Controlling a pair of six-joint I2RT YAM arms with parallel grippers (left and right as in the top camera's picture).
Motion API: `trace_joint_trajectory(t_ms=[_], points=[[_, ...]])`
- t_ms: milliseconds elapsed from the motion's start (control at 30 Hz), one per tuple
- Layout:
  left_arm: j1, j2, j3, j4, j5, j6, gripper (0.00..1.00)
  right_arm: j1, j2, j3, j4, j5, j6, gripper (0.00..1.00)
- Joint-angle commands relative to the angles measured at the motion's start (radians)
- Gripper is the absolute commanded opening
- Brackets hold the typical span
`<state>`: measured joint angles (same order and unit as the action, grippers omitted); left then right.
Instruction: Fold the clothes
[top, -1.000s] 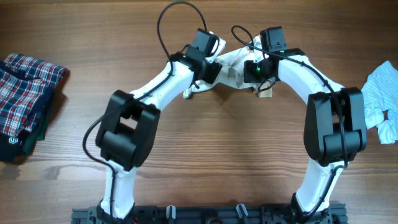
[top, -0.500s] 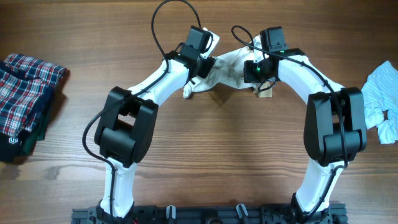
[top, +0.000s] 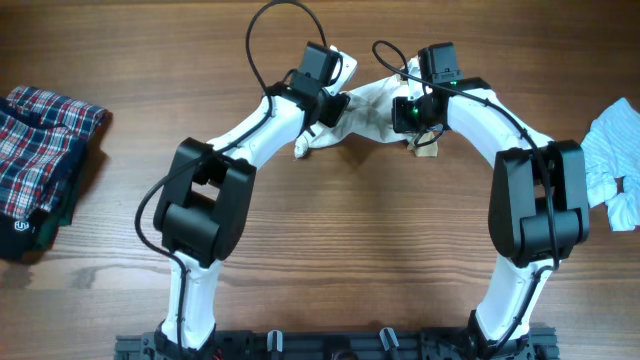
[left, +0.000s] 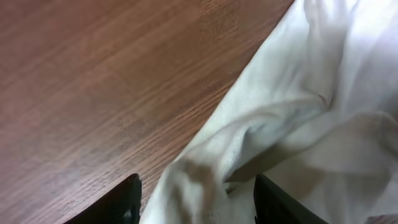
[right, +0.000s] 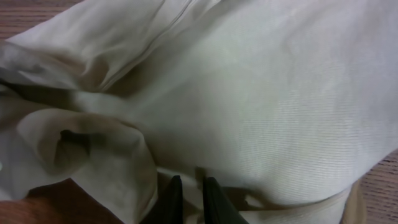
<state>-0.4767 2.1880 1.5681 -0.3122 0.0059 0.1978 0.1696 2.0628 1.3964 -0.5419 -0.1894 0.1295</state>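
The cream-white shirt (top: 372, 106) lies crumpled at the far middle of the desk (top: 350, 230), between both arms. The left claw (left: 196, 202) is spread, with one finger on each side of a fold of the shirt. The right claw (right: 190, 194) is almost pressed together and pinches a thin fold of this shirt. A pale blue striped garment (top: 612, 160) lies at the right edge, and a plaid garment (top: 45, 150) lies at the left edge.

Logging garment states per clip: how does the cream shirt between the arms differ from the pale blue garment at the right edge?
The cream shirt is pinched by the right pincer; the blue garment lies untouched. The cream shirt is cream-white without stripes; the blue garment is finely striped. Both are crumpled, unfolded.
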Motion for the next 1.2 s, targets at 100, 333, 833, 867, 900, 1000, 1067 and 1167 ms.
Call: trace_joint_trajectory(t_ms=[100,333,833,867,900,1000,1067,1167], points=[[0.002,0.040,0.006,0.042,0.000,0.005,0.29,0.002,0.019,-0.010,0.005,0.010,0.004,0.13],[0.003,0.040,0.007,0.074,-0.060,0.004,0.04,0.002,0.019,-0.010,0.003,0.010,0.004,0.13],[0.154,0.040,0.007,0.192,-0.075,-0.030,0.55,0.002,0.019,-0.011,-0.016,0.014,0.004,0.12],[0.158,0.040,0.007,0.199,-0.080,-0.030,0.65,0.002,0.019,-0.011,-0.016,0.015,0.003,0.12],[0.164,0.040,0.007,0.209,-0.091,-0.076,0.66,0.002,0.019,-0.011,-0.016,0.015,0.003,0.12],[0.171,0.027,0.007,0.168,-0.057,-0.211,0.61,0.002,0.019,-0.011,-0.017,0.019,0.003,0.12],[0.160,0.003,0.007,0.074,0.038,-0.211,0.64,0.001,0.019,-0.011,-0.024,0.039,0.003,0.12],[0.151,-0.024,0.007,-0.084,0.231,-0.270,0.66,0.001,0.019,-0.011,-0.024,0.041,0.004,0.12]])
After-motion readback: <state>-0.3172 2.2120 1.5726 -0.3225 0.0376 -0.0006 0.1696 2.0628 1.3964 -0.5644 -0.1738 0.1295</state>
